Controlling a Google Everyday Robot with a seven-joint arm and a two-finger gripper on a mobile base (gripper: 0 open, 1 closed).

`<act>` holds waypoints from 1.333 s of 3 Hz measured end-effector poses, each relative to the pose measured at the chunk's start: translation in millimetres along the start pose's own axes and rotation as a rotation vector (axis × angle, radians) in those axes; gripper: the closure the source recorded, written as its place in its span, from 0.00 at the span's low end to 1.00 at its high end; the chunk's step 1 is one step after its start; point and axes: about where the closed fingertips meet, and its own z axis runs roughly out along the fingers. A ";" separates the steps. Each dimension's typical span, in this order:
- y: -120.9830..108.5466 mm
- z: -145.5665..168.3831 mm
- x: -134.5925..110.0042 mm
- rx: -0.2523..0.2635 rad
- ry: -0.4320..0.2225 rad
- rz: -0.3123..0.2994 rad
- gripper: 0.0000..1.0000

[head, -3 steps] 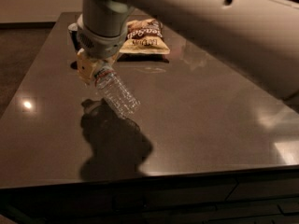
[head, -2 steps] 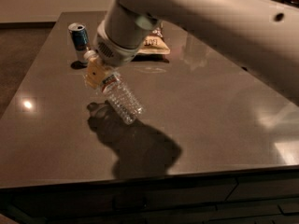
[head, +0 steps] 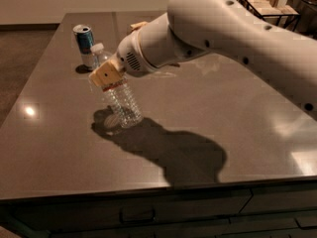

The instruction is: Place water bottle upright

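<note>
The water bottle [head: 120,103] is a clear ribbed plastic bottle with a white cap, held at a clear lean over the dark table [head: 237,113], left of centre. Its base rests on or just above the tabletop. My gripper [head: 107,76] is at the bottle's upper part, around the label band just below the cap, and is shut on the bottle. The white arm reaches in from the upper right and hides part of the table behind it.
A blue-and-silver drink can [head: 84,44] stands upright close behind the bottle at the back left. A corner of a snack bag [head: 138,26] peeks out behind the arm. A shelf with boxes [head: 267,4] stands past the table's far right.
The arm has swung the bottle from a strong lean, base toward the right, to a lesser lean, still well off upright. The can has come into view.
</note>
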 end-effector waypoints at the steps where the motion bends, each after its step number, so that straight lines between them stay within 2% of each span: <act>1: -9.6 -14.0 -34.5 0.024 -0.202 -0.067 1.00; 2: -12.9 -28.4 -51.4 0.049 -0.319 -0.176 1.00; 3: -15.9 -38.7 -50.9 0.073 -0.385 -0.290 1.00; 4: -19.4 -50.3 -41.5 0.100 -0.444 -0.351 1.00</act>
